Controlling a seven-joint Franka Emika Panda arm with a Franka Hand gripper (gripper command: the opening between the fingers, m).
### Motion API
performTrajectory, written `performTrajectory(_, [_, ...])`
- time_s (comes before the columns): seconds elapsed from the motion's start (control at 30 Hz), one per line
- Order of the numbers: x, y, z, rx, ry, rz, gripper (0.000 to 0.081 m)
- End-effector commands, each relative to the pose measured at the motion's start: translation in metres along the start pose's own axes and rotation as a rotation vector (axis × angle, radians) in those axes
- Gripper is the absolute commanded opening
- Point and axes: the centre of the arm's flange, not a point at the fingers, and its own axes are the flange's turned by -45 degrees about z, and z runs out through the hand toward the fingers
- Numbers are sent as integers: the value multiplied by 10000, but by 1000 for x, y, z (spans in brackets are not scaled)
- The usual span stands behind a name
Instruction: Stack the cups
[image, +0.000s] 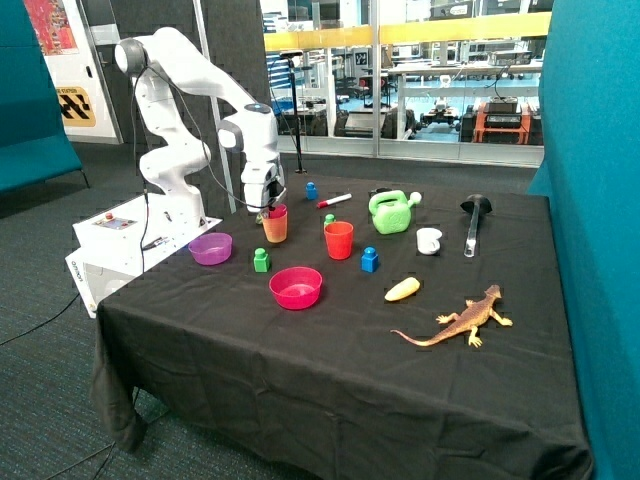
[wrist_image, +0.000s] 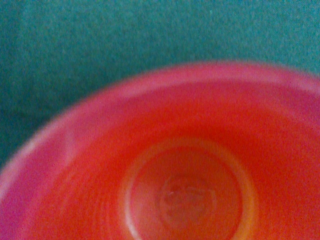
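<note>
Right, the gripper (image: 272, 207) hangs directly over a cup at centre-left of the frame, and that looks like the magenta-pink cup (image: 277, 211) already nested in the yellow cup (image: 275, 229), pink rim peeking out on top. Whether the fingers are clamped on that rim or spread off it, I cannot tell from where I stand. The wrist view stares straight down into a pink-walled cup (wrist_image: 190, 165). So one nesting appears done. The red-orange cup (image: 339, 240) stands alone on the counter (image: 300, 360), just beside the stack, and my guess is it goes next.
</note>
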Motion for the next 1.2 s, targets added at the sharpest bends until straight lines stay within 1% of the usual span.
performTrajectory(0.0, [18, -6, -14, 68, -107, -223, 546])
performTrajectory(0.13, [32, -8, -21, 69, -106, -402, 523])
performTrajectory(0.23, [36, -9, -23, 69, -106, -416, 513])
performTrajectory(0.37, [56, -12, -30, 71, -105, -777, 486])
performTrajectory(0.57, [82, -18, -38, 72, -104, -1001, 477])
performTrajectory(0.93, [112, -15, -37, 71, -105, -888, 454])
performTrajectory(1.17, [134, -9, -40, 71, -105, -760, 444])
